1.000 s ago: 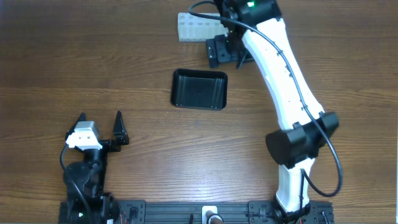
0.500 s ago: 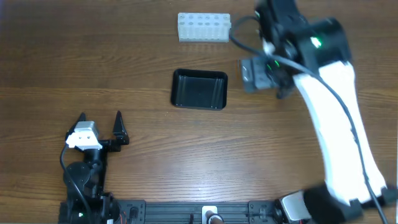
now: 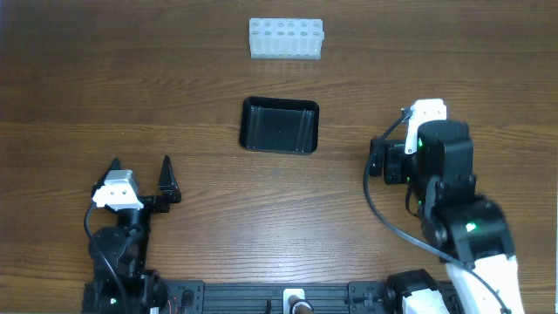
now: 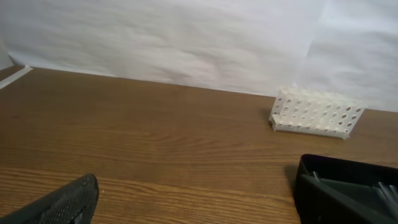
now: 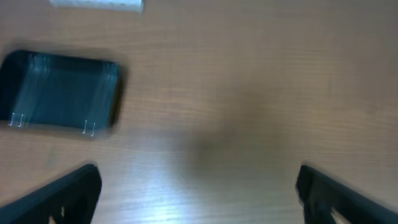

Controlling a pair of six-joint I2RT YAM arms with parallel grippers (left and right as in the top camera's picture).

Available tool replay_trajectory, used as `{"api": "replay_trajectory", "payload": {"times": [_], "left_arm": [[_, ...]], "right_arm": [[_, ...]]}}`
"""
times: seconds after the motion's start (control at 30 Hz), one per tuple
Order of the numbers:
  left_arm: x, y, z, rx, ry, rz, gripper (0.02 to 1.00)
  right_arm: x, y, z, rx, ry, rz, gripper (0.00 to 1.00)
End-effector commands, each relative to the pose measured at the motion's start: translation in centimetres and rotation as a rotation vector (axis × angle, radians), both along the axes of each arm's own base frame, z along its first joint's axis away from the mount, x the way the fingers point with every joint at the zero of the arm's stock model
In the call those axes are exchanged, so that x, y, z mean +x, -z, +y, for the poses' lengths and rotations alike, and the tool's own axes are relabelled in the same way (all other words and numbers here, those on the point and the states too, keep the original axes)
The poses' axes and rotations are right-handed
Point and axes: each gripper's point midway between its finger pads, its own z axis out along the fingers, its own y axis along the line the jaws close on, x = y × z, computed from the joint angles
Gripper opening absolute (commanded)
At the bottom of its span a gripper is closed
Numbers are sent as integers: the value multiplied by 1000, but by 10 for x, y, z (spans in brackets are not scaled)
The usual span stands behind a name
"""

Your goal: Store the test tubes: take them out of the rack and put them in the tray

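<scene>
Top view — rectangular black tray (image 3: 279,103)

A brown wood-grain table (image 3: 174,70) lies under my overhead camera, its grain running side to side. Two things sit directly on it. A white rack (image 3: 286,39) stands near the far edge, its long side along that edge. A black tray (image 3: 247,126) rests nearer to me, in line with the rack and apart from it, bare wood between them. On my left wrist feed the table ends at a white backdrop (image 4: 186,37) just behind the rack.
</scene>
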Motion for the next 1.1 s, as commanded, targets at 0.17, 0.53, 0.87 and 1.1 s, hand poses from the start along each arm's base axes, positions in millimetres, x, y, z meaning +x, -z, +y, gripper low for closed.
{"api": "replay_trajectory", "payload": {"times": [0.17,0.53,0.87,1.1], "left_arm": [[0,2,1,13,-4,4,996],[0,2,1,13,-4,4,996],[0,2,1,13,-4,4,998],[0,2,1,13,-4,4,998]], "right_arm": [[4,34,-27,-94,14,-228,991],[14,39,-47,-80,108,-573,991],[3,58,-51,-74,124,-701,993],[-10,55,-51,-71,126,-710,991]]}}
